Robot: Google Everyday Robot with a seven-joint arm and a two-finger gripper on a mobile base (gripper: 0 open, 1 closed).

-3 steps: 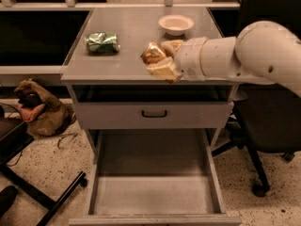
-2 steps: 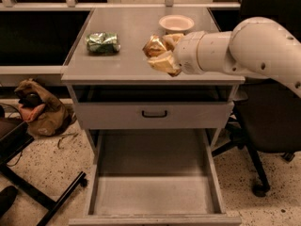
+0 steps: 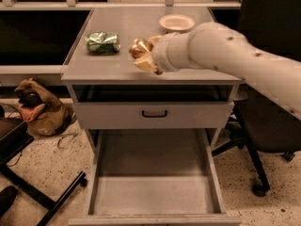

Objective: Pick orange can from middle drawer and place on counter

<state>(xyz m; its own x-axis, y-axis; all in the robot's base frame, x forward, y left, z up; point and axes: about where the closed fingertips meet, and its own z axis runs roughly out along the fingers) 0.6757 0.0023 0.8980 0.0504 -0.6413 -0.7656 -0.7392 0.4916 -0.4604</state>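
My gripper (image 3: 144,54) is over the counter (image 3: 117,27), near its front middle, shut on the orange can (image 3: 139,47). The shiny gold can shows between the pale fingers (image 3: 146,65), held just above or at the counter top; I cannot tell if it touches. The white arm (image 3: 225,55) reaches in from the right. The middle drawer (image 3: 153,192) is pulled wide open below, its flat grey floor bare.
A crumpled shiny green can (image 3: 102,42) lies on the counter's left. A white bowl (image 3: 177,22) stands at the back right. A drawer front with a black handle (image 3: 154,113) is shut. An office chair (image 3: 268,126) is right, a brown bag (image 3: 37,108) and chair legs (image 3: 37,192) left.
The arm has carried the orange can leftwards over the counter, closer to its middle. The green can, bowl and open drawer have not moved.
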